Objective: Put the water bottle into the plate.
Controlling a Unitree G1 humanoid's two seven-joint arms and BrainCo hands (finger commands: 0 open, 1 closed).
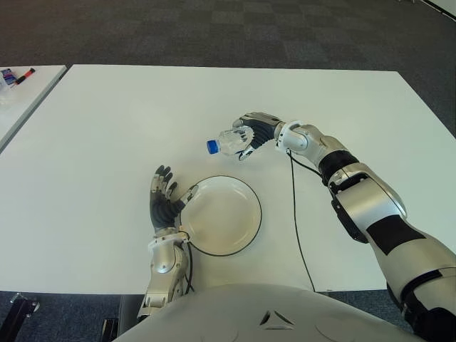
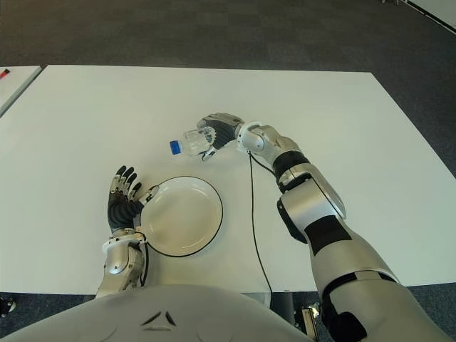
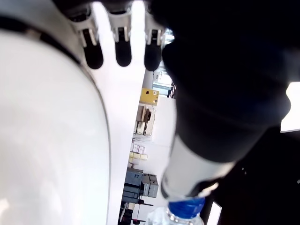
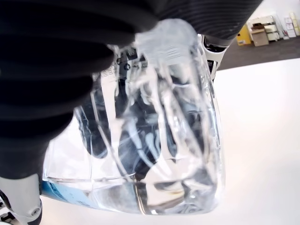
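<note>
A clear water bottle (image 1: 228, 142) with a blue cap (image 1: 212, 147) lies sideways in my right hand (image 1: 253, 132), cap pointing to the left, just behind the plate. The right wrist view shows dark fingers (image 4: 56, 56) wrapped over the crumpled bottle body (image 4: 159, 140). The bottle is clear of the table. The white plate (image 1: 224, 217) with a dark rim sits near the table's front edge and holds nothing. My left hand (image 1: 165, 196) shows at the plate's left rim, fingers spread and holding nothing.
A black cable (image 1: 296, 214) runs from the right wrist across the white table (image 1: 107, 128) to its front edge, passing right of the plate. A second table (image 1: 21, 92) at the far left carries markers. Dark carpet lies beyond.
</note>
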